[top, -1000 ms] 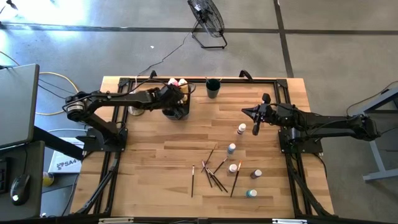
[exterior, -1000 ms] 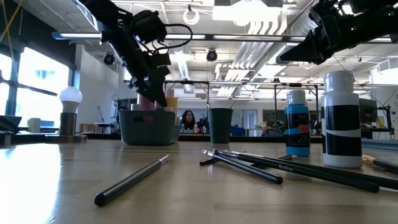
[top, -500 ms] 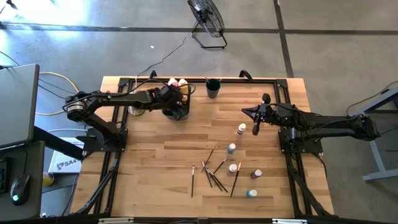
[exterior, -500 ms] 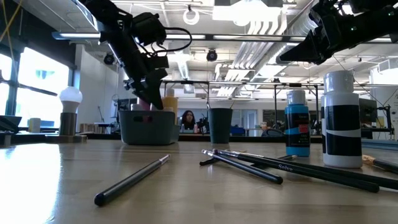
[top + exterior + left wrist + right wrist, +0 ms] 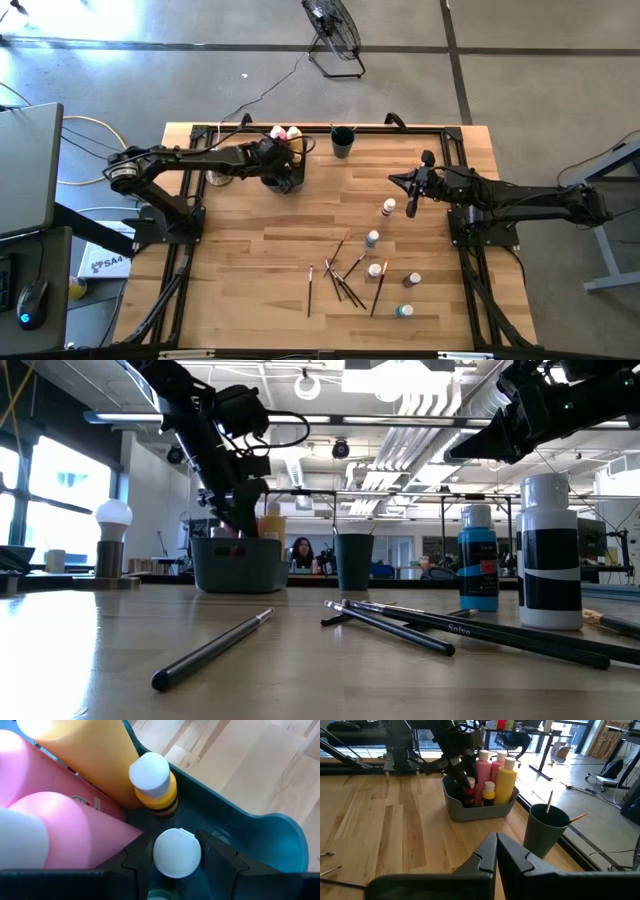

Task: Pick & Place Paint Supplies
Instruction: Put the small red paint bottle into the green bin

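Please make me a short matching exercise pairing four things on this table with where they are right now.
Things:
1. left claw
2. right claw
3. dark cup
4. paintbrushes

Places:
A. lying loose on the wood
B. down in the grey bin, around a white-capped bottle
C. standing at the table's far edge
D. raised over the table, near a white-capped bottle

Pairs: 1-B, 2-D, 3-C, 4-A

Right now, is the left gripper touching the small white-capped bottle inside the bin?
Touching. In the left wrist view the left gripper has a dark finger pressed against each side of the white-capped bottle, down in the grey bin.
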Tool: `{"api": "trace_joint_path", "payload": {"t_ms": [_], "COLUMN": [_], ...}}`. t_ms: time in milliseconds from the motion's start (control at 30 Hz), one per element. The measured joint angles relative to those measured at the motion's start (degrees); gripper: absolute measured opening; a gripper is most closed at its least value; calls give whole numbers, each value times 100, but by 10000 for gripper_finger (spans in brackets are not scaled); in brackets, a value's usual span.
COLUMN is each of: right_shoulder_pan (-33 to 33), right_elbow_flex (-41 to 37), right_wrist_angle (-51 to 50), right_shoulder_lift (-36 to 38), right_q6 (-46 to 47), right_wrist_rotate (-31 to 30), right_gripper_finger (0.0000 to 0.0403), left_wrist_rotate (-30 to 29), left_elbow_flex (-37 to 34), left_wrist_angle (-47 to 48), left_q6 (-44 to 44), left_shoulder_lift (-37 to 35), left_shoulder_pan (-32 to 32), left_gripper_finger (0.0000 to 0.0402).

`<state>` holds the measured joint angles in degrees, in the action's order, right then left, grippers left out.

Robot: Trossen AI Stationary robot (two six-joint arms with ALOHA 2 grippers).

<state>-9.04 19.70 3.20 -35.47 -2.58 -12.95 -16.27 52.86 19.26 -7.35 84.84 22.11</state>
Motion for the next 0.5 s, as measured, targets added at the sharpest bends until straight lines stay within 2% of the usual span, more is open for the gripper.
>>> {"api": "trace_joint_path", "payload": {"t_ms": [167,233,367,500], "right_shoulder_pan": [0,0,2,4], "right_elbow_flex": [0,0,0,0], "right_wrist_angle": [2,-1,0,-2], "right_shoulder_lift": [1,1,1,1], "right_q6": [0,1,0,1], "right_wrist_rotate": [2,2,3,2], "right_gripper_finger": [4,4,4,4], "left_wrist_rotate": [19,87,-149,69], "left_elbow_flex": [0,9,13,11], "left_wrist_angle": [1,-23,-23,125], "left_q6": [-6,-3,144,180], "left_shoulder_lift": [92,169,290,307], "left_shoulder_pan": [0,0,-6,2], "left_gripper_finger": [152,171,222,254]}}
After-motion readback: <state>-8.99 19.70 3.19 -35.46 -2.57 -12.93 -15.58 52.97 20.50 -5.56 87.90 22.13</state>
